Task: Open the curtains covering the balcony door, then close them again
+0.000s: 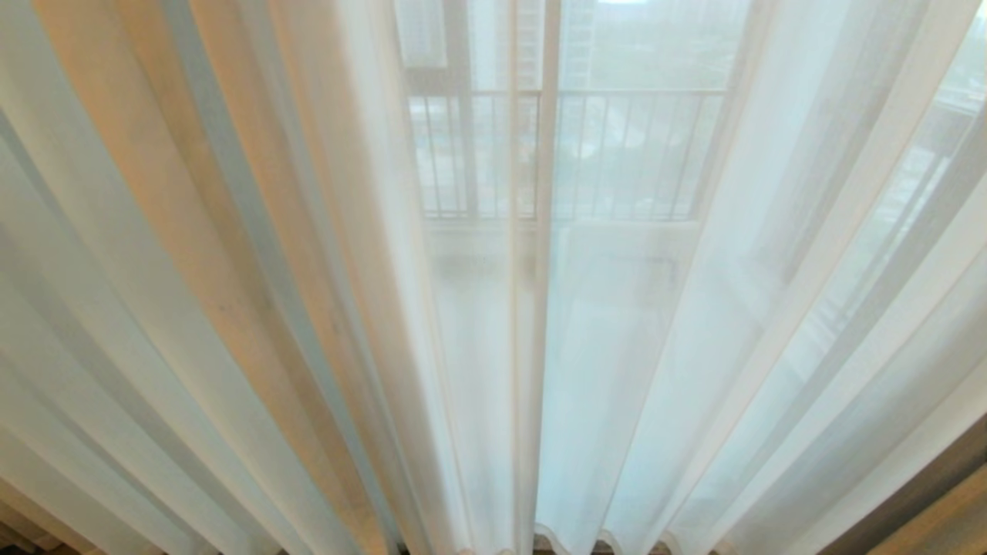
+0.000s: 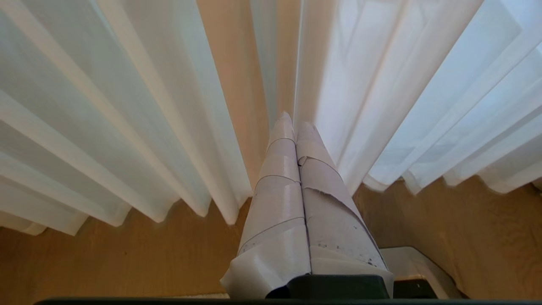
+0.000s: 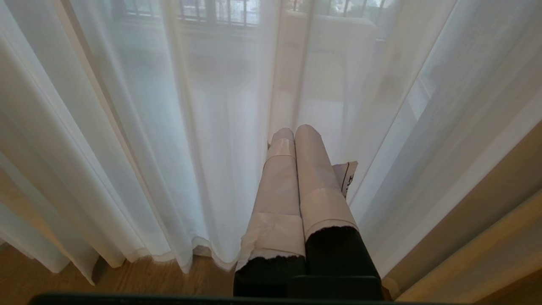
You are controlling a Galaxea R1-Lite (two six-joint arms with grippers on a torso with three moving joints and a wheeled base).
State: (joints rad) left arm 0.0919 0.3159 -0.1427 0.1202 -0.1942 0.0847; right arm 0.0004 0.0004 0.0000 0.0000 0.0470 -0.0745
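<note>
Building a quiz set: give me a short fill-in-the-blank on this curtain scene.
1. The curtains hang ____ across the door, panels meeting in the middle.
2. The left gripper fingers are ____.
3. Through the fabric a barred ____ shows outside.
4. The right gripper holds ____.

Missing: closed; shut; railing; nothing

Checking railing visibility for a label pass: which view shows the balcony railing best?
Head view: the railing spans mid-frame behind the sheer curtains, bars countable. Right wrist view catches only a strip of it at the frame edge. Left wrist view shows curtain folds and floor, no railing.
</note>
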